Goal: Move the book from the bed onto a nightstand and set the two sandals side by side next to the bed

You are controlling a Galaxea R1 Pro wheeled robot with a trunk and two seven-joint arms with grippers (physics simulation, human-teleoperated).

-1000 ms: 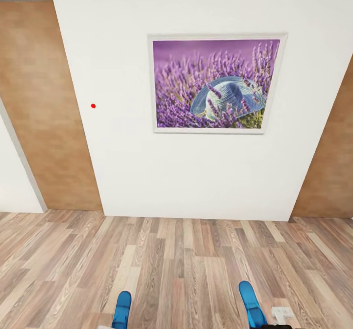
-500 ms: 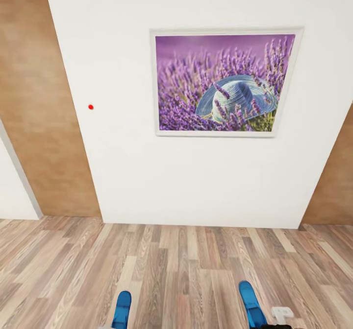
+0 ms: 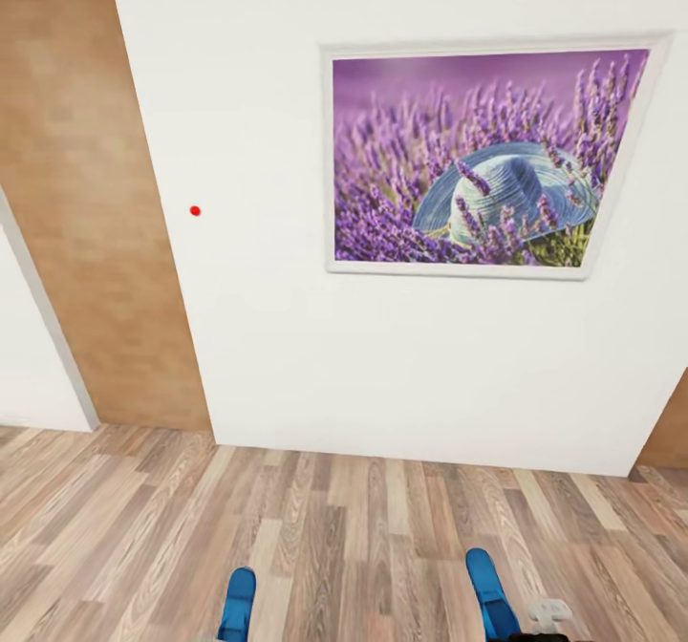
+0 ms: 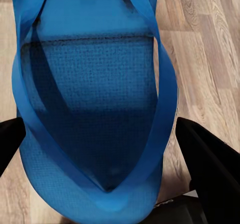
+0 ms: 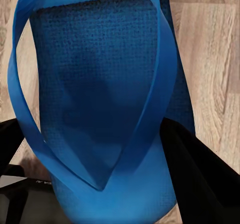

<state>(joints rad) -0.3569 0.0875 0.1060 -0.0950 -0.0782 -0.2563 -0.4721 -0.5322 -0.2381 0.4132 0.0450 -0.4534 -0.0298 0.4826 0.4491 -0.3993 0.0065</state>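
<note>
Two bright blue sandals are in my grippers. The left sandal (image 3: pixel 238 604) pokes up at the lower edge of the head view, and the right sandal (image 3: pixel 489 588) does the same further right. Up close, the left sandal (image 4: pixel 95 84) lies between the black fingers (image 4: pixel 205 159) of my left gripper (image 4: pixel 100 151), which is shut on it. The right sandal (image 5: pixel 100 74) sits likewise between the dark fingers (image 5: pixel 192 164) of my right gripper (image 5: pixel 100 156). Book, bed and nightstand are out of view.
A white wall (image 3: pixel 258 336) stands close ahead with a framed lavender picture (image 3: pixel 483 160) and a small red dot (image 3: pixel 195 210). A brown wooden door panel (image 3: pixel 96 203) is at the left, another brown panel (image 3: pixel 669 432) at the far right. Wood-plank floor (image 3: pixel 363 537) lies in front.
The whole view has shifted: the wall and picture look larger and have slid right, so the camera moved nearer. Both sandals keep their places in the grippers.
</note>
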